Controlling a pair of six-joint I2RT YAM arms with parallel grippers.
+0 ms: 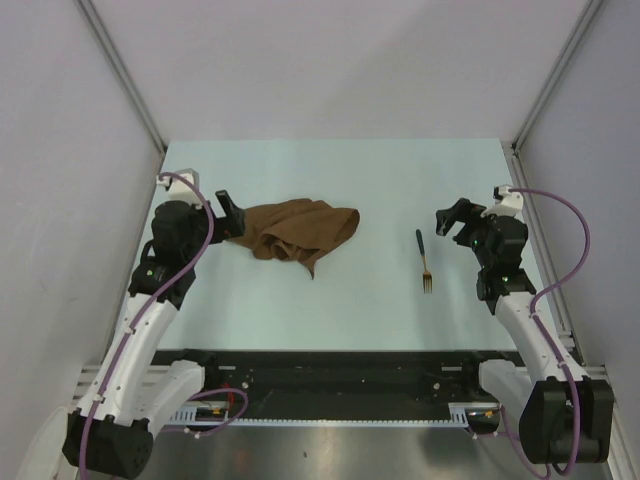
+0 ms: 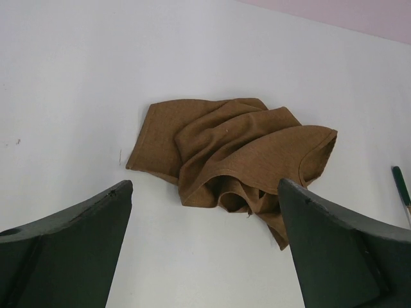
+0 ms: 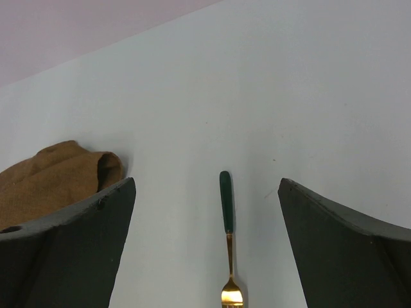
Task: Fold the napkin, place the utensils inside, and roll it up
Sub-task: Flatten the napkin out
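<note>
Left tool (image 1: 232,215) released, jaws spread wide, nothing held. In the top view it sits just beside the left edge of the napkin (image 1: 300,232); can't tell if it touches the cloth. Left wrist view: left tool (image 2: 204,183) jaws frame the napkin (image 2: 237,147), which lies ahead of them, not between them. Napkin is brown, crumpled in a loose heap, several folds and overlapping layers, not flat, one corner pointing toward the near edge. It lies on the pale tabletop (image 1: 340,170), left of centre. Right tool (image 1: 448,216) also released, jaws wide apart, empty, on the right side of the tabletop, near the fork (image 1: 424,258) but apart from it. Fork lies flat, right of centre, well apart from the napkin, dark handle toward the far edge, gold tines toward the arm bases. Right wrist view: right tool (image 3: 206,180) jaws stand either side of the fork (image 3: 226,212), green-black handle up in frame, tines at the bottom edge, no contact; a bit of napkin (image 3: 51,176) shows behind the left jaw. Left wrist view catches the fork handle end (image 2: 401,186) at the right edge, partly hidden by a jaw.
</note>
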